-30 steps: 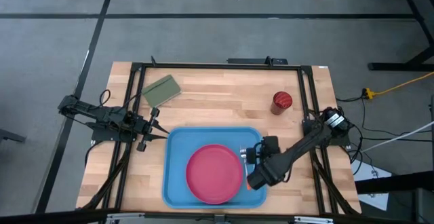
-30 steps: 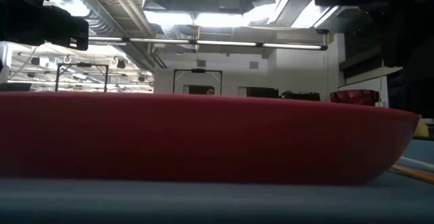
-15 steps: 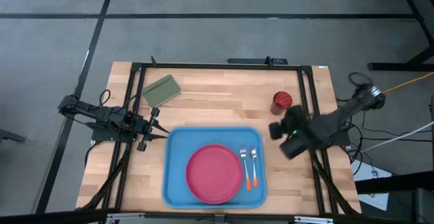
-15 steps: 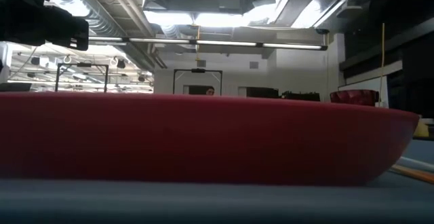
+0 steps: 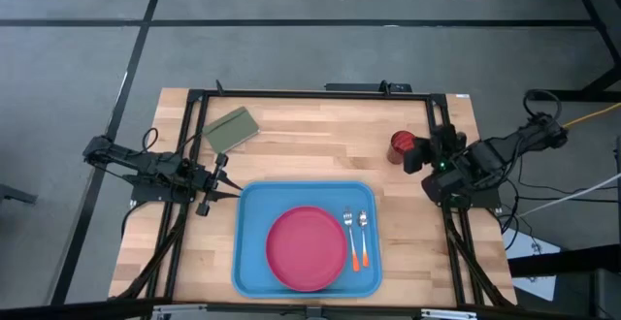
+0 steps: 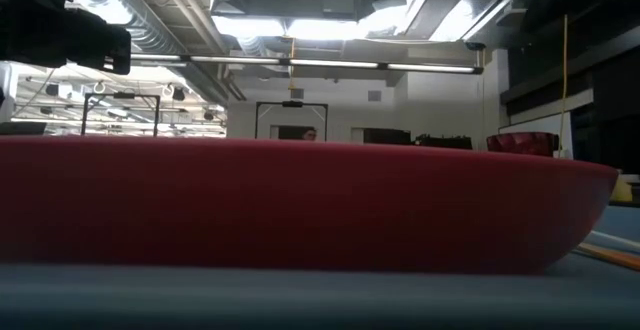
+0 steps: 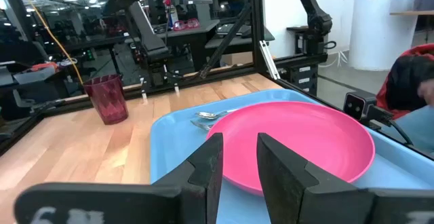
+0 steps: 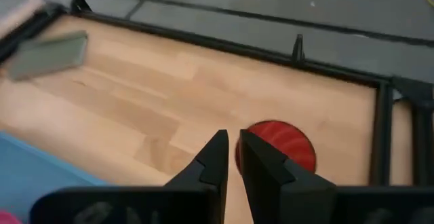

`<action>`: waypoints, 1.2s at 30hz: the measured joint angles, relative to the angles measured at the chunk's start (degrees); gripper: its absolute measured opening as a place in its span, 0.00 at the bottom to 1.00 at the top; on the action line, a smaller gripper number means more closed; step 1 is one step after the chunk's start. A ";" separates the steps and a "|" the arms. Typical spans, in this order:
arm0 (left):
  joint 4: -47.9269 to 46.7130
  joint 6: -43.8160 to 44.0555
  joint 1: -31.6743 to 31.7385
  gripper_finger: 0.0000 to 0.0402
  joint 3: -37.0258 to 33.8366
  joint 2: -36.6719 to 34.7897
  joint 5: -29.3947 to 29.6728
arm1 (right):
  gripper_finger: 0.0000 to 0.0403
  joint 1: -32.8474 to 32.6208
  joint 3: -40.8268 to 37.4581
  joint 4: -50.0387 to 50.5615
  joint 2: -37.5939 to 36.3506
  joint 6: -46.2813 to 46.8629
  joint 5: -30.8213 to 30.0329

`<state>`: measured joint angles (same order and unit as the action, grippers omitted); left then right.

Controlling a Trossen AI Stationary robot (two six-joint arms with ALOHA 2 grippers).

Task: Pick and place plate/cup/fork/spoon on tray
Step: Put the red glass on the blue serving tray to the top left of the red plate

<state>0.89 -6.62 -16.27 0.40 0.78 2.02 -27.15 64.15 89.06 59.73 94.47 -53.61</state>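
- The cup stands upright on the desk, mouth up, well apart from the tray and off toward its far right corner.
- Right pincer hangs well above the cup's height, fingers nearly together with a thin slit between them, holding nothing.
- It looks a light, stiff plastic cup with smooth, likely slippery walls; I'd pinch one wall at the rim, or span the body.
- Its axis runs vertical, so no side matters.
- Plate sits in the tray; fork and spoon lie beside it, heads toward the far edge, handles toward the near edge.
- Left pincer waits at the tray's left corner, narrowly parted, empty.
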 joint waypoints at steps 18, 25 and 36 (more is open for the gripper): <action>0.00 0.00 0.00 0.21 0.00 0.02 0.02 | 0.11 33.54 2.18 -15.84 2.12 -41.48 23.56; 0.00 -0.01 0.00 0.21 0.00 0.00 0.02 | 0.11 41.29 2.20 -20.93 7.49 -64.07 27.80; 0.00 0.00 0.00 0.21 0.00 0.00 0.02 | 0.11 41.96 2.19 -18.57 11.47 -63.10 33.65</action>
<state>0.89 -6.62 -16.27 0.40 0.78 2.04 14.81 66.34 70.49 71.19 31.37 -19.96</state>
